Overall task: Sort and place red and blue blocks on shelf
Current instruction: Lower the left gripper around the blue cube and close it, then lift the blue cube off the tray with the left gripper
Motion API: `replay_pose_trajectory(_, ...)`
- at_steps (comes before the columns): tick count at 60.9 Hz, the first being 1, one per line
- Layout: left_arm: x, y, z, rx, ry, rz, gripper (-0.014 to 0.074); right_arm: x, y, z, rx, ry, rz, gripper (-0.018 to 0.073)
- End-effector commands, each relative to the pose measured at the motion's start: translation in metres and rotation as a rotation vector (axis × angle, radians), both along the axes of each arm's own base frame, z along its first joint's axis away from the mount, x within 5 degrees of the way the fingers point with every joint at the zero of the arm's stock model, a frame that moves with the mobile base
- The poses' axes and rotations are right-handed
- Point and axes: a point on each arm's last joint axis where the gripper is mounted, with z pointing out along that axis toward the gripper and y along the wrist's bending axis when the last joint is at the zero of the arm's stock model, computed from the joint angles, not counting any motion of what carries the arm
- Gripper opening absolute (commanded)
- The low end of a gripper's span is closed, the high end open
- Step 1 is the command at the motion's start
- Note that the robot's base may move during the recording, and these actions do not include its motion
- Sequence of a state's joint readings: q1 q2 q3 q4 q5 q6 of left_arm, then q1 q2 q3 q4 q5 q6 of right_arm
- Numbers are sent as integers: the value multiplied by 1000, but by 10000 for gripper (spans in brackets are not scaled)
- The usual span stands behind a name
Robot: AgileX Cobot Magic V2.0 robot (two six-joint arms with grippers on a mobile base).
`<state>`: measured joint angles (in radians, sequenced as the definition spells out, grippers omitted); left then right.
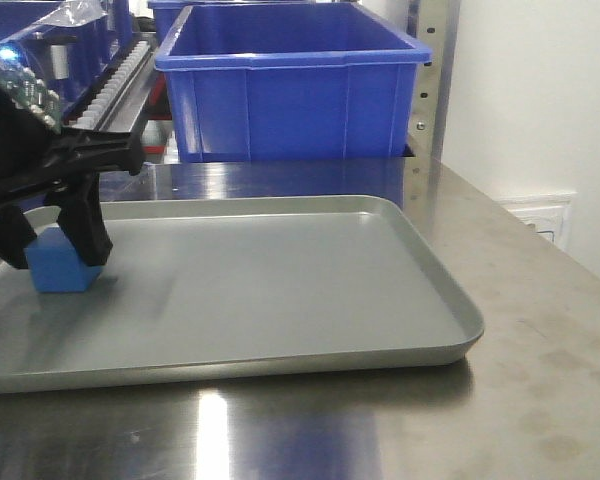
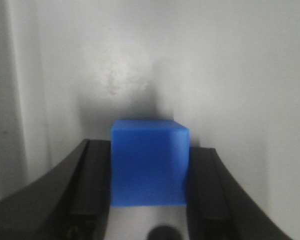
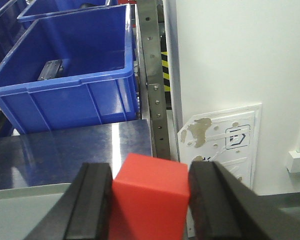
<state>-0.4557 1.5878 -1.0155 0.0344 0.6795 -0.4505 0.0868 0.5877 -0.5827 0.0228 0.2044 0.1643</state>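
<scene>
We are pinching the blue block [image 1: 62, 268] in our left gripper [image 1: 55, 250] at the grey tray's [image 1: 280, 290] left end. Our right gripper [image 3: 151, 175] is holding the red block [image 3: 150, 195] raised near the tray's edge. Neither is sitting on the shelf [image 3: 149, 75] yet.

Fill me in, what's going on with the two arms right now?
The left gripper has its fingers shut on the small mid-blue cube at the left end of the shallow grey metal tray; whether it rests on it is unclear. The right gripper holds the small bright red cube up, facing the big blue plastic crate and the steel shelf upright.
</scene>
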Motion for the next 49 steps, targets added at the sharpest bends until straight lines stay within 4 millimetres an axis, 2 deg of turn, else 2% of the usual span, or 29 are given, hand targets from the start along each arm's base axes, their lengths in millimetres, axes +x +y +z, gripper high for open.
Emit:
replay_pose_trajectory(1, 1, -2, 33, -54, -148, -12, 122, -1, -1, 18, -5, -125, -9, 48)
replay_pose_trajectory(12, -3, 2, 59, -89, -287, -27, 122, -1, -1, 18, -5, -125, -9, 48)
replay_pose_trajectory(21, -10, 12, 89, -122, -432, -29, 122, -1, -1, 18, -5, -125, -9, 48)
replay_pose_trajectory(39, -32, 60, 142, -144, -648, 82, 122, -1, -1, 18, -5, -125, -9, 48)
replay_pose_trajectory(49, -50, 84, 163, -101, -743, 134, 122, -1, -1, 18, -5, -125, -9, 48)
